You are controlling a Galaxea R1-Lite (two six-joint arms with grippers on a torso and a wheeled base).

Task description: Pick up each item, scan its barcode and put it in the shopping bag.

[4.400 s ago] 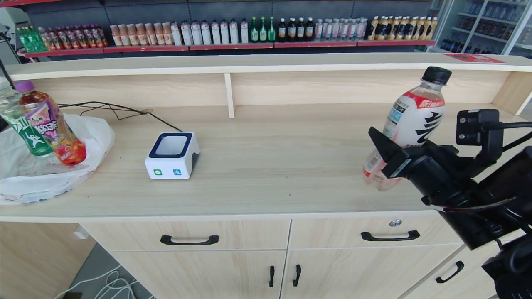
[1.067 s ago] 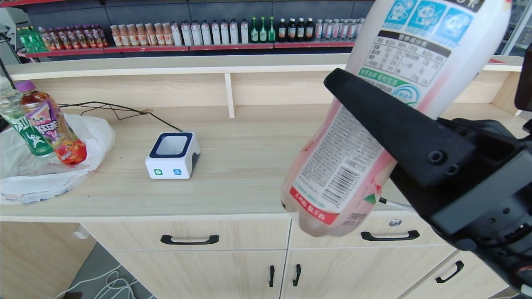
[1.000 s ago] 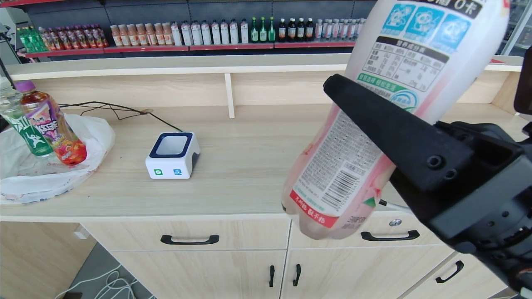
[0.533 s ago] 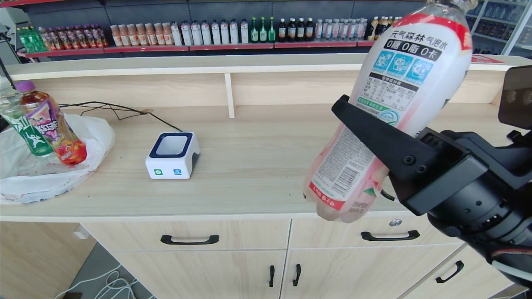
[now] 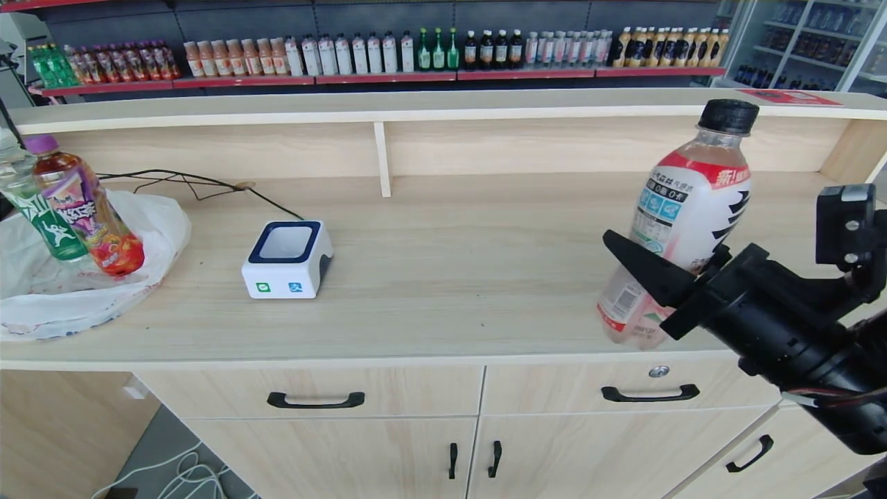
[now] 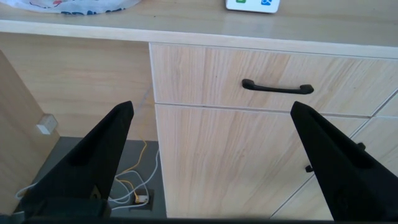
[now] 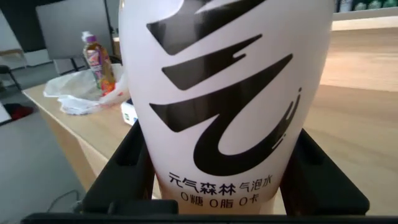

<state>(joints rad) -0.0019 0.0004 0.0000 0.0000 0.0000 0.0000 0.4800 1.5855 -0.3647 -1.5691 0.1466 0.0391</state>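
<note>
A pale pink drink bottle [image 5: 682, 201] with a black cap is held tilted above the counter's front right. My right gripper [image 5: 655, 267] is shut on its lower half, and its barcode side faces left. In the right wrist view the bottle [image 7: 224, 93] fills the space between the black fingers [image 7: 323, 168]. The white scanner box [image 5: 287, 258] sits mid-counter. At the far left, the white shopping bag [image 5: 83, 298] holds a purple-capped tea bottle [image 5: 83, 208] and a green-labelled bottle [image 5: 34, 208]. My left gripper [image 6: 211, 109] hangs open below the counter, facing the drawer fronts.
A black cable [image 5: 180, 181] runs from the scanner along the counter's back. A raised ledge with a divider [image 5: 382, 159] backs the counter. Drawers with black handles [image 6: 277, 87] are below. Bare counter lies between scanner and held bottle.
The bottle was held up close to the head camera, barcode showing. My right gripper has since carried it away to the counter's front right.
</note>
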